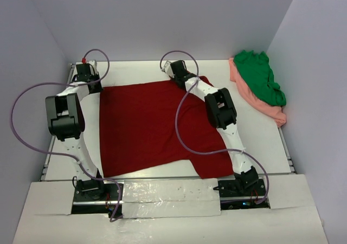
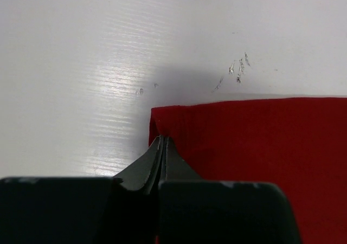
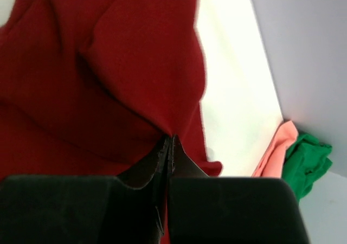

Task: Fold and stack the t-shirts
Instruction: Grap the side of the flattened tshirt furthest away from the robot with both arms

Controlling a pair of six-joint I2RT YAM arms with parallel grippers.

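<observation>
From above I see the dark red t-shirt (image 1: 146,127) spread flat over the middle of the desk (image 1: 260,141), its far hem close to the desk's far edge and one sleeve reaching the near edge by the right arm's base. My left tool (image 2: 162,142) is at the shirt's far left corner. Only its wrist view shows the fingers pressed together with that puckered corner pinched at their tips. My right tool (image 3: 169,140) is at the shirt's far right part, and its wrist view shows it clamped on a raised fold of red cloth. The green t-shirt (image 1: 261,77) lies crumpled on the salmon pink t-shirt (image 1: 255,100) in the desk's far right corner, against the wall and apart from the red one
</observation>
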